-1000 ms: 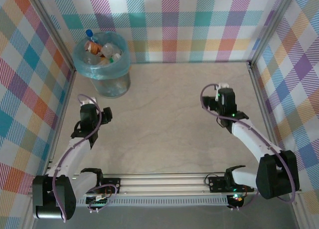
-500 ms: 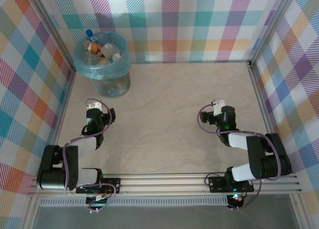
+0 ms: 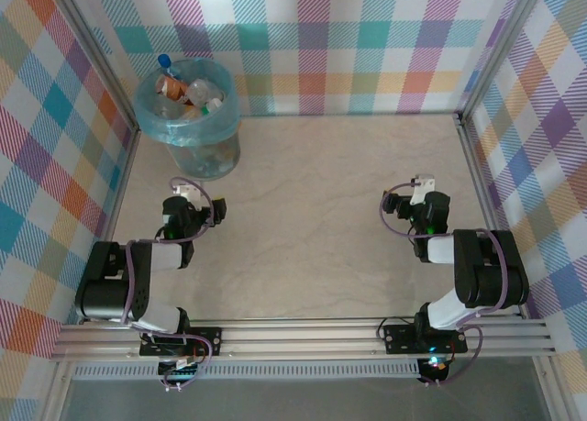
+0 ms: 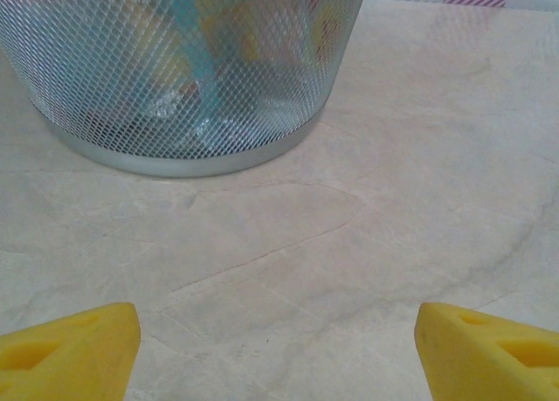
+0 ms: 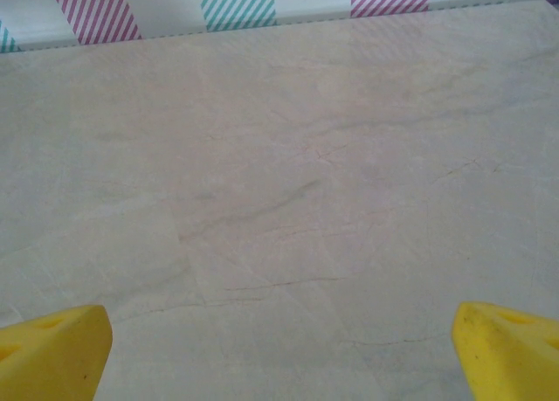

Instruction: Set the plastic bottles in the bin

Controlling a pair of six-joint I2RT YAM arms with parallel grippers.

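Observation:
The bin (image 3: 188, 118), a round mesh basket lined with a light-blue bag, stands at the back left, and several plastic bottles (image 3: 188, 93) are heaped inside it, one blue cap poking above the rim. Through the mesh wall of the bin (image 4: 175, 69) the left wrist view shows blurred yellow and blue shapes. My left gripper (image 3: 195, 199) hovers low over the table just in front of the bin, open, its yellow fingertips (image 4: 70, 349) wide apart with nothing between them. My right gripper (image 3: 417, 190) rests at the right side, open and empty, yellow fingertips (image 5: 52, 353) spread over bare table.
Checked walls enclose the table on three sides, with metal frame posts at the corners (image 3: 463, 118). Both arms are folded back near their bases by the rail (image 3: 303, 334) at the front edge. The marbled tabletop (image 3: 312, 219) stretches between the arms.
Both arms have drawn back and folded down toward their bases. The left gripper dropped lower in front of the bin, and the right gripper dropped lower too.

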